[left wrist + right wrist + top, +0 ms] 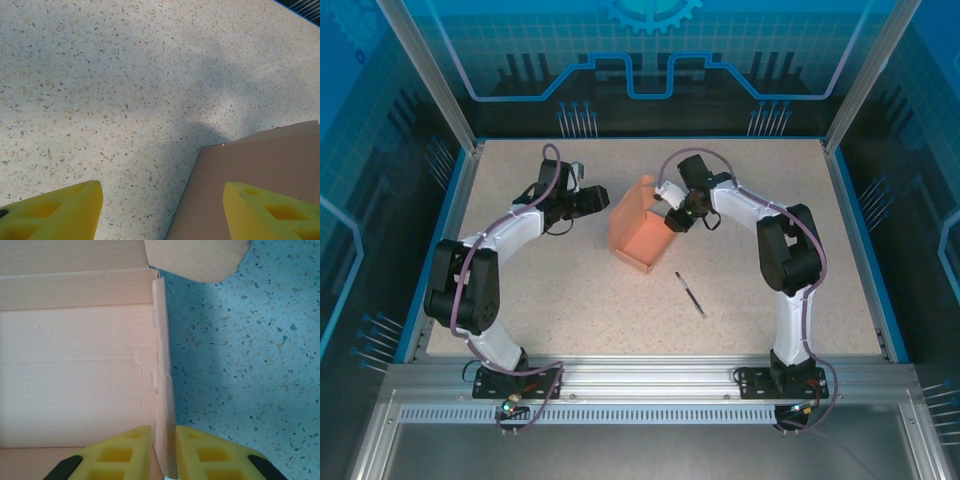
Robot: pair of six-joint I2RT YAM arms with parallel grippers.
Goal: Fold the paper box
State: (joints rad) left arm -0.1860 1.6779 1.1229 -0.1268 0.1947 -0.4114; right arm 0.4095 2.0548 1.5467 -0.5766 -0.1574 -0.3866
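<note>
Position: the paper box [642,225] stands partly erected mid-tabletop [550,300], between my two arms. My right pincer [163,432] is clamped on the edge of one upright wall. My left pincer [162,210] is spread wide at the opposite side, gripping nothing. A dark pen [690,294] lies nearby, apart from the box.

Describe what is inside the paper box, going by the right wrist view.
Only bare pink cardboard shows inside the paper box: creased panels, nothing loose. The right gripper pinches its side wall, one jaw inside. Whatever lies behind that jaw is covered.
</note>
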